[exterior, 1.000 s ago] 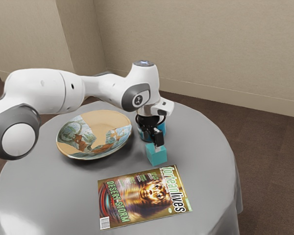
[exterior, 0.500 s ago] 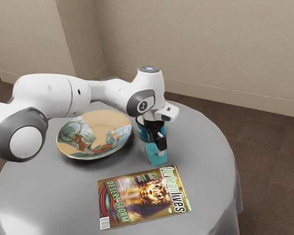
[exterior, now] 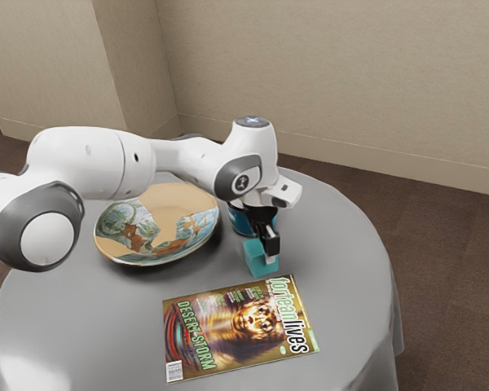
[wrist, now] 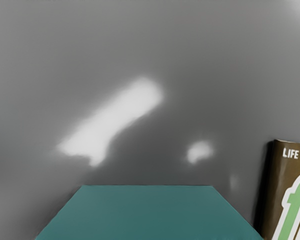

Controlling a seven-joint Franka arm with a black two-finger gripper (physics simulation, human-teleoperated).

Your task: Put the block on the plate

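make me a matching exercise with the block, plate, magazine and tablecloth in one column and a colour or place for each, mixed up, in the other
Column one
1. block
2. plate
3. magazine
4. tablecloth

Column two
a. lying flat, with "DESERT STORM" on its cover
b. grey, spread beneath the other three
c. teal, down at the claw
d. patterned in tan, blue and orange

Right pairs: 1-c, 2-d, 3-a, 4-b
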